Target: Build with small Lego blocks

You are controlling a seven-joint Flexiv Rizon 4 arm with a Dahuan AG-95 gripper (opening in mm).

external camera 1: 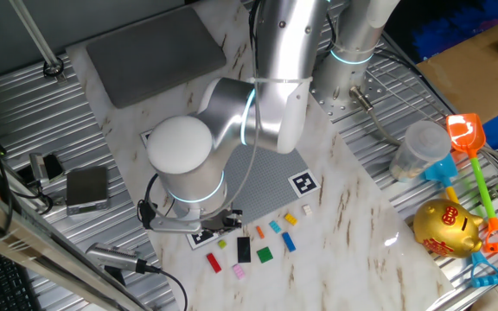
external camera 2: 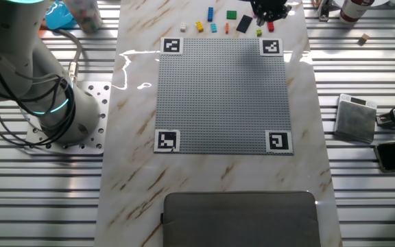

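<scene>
The other fixed view: gripper [external camera 2: 269, 9] hangs over bricks [external camera 2: 226, 20] at the plate's [external camera 2: 221, 96] 12 o'clock edge; jaw state unreadable; descend straight, centred on one brick, clear of neighbours.

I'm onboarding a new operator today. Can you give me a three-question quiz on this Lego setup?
1. True or false: bricks are already stacked on the grey studded plate.
2. Where is the gripper? A) over the plate's centre B) at the row of loose bricks beyond the plate's edge C) beside the gold piggy bank
3. Fill in: the plate has ___ black-and-white corner markers.

Key: 1 false; 2 B; 3 four.
</scene>
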